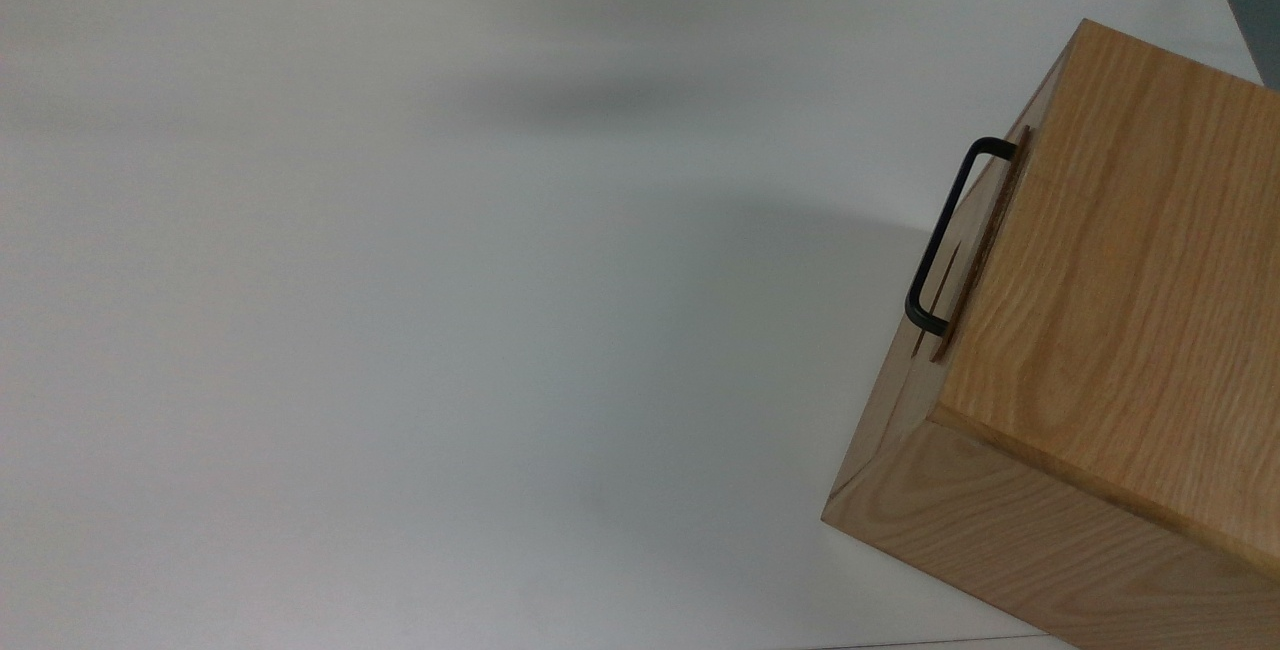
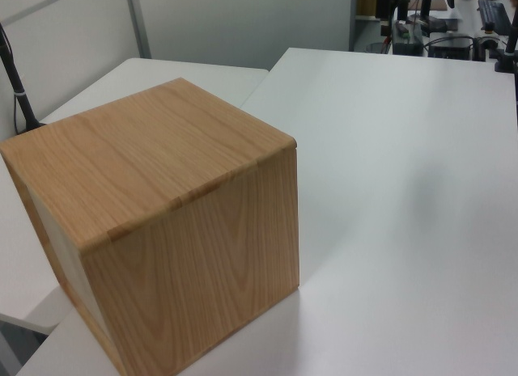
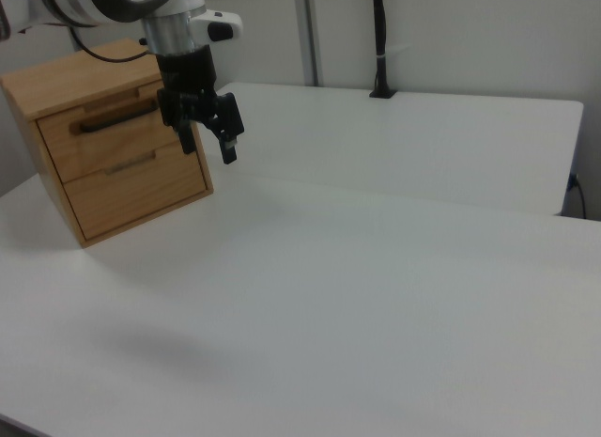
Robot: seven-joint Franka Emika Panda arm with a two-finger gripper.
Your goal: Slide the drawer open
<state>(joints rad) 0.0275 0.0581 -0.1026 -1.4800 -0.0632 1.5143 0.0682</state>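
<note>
The drawer (image 3: 99, 141) is the upper one of the oak cabinet (image 3: 89, 75) at the right view's left, and it sits pushed in. Its thin black bar handle (image 3: 117, 120) runs across the front. From the top view the handle (image 1: 945, 230) juts from the cabinet's left face, with the drawer front's edge (image 1: 985, 245) just behind it. My gripper (image 3: 208, 153) hangs above the table just right of the handle, in front of the cabinet's front right corner. It is open, fingers pointing down, nothing between them. In the left view the cabinet (image 2: 162, 222) shows its back and side, hiding the drawer.
A lower drawer (image 3: 141, 193) sits beneath the upper one. The white table (image 1: 450, 330) stretches wide to the top view's left of the cabinet. A black post (image 3: 380, 42) stands clamped at the far table edge. Desks with equipment (image 2: 437, 20) lie beyond the table.
</note>
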